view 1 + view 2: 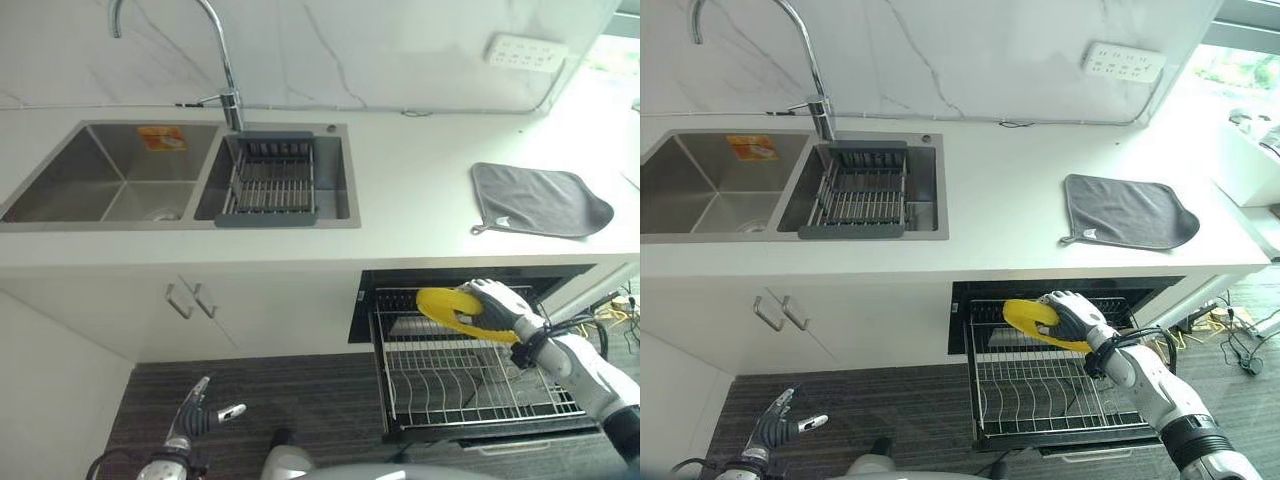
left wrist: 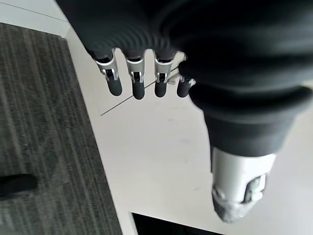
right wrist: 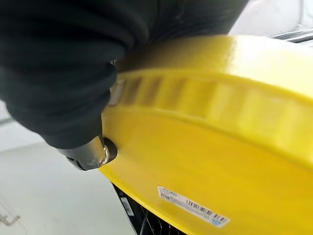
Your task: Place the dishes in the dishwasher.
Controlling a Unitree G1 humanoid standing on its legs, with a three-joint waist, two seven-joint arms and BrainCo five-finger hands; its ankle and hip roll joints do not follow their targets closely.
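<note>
My right hand (image 1: 497, 305) is shut on a yellow plate (image 1: 445, 305), holding it tilted over the back of the pulled-out dishwasher rack (image 1: 470, 385). In the right wrist view the plate's yellow underside (image 3: 220, 161) sits close against the hand, with a barcode sticker on it. The wire rack holds no other dishes that I can see. My left hand (image 1: 190, 415) hangs low over the dark floor at the lower left, its fingers straight (image 2: 138, 83) and holding nothing.
A double steel sink (image 1: 120, 175) with a drying rack (image 1: 268, 180) and a tall tap (image 1: 225, 60) sits in the white counter. A grey cloth (image 1: 540, 200) lies on the counter at the right. White cupboard doors (image 1: 190, 300) stand left of the dishwasher.
</note>
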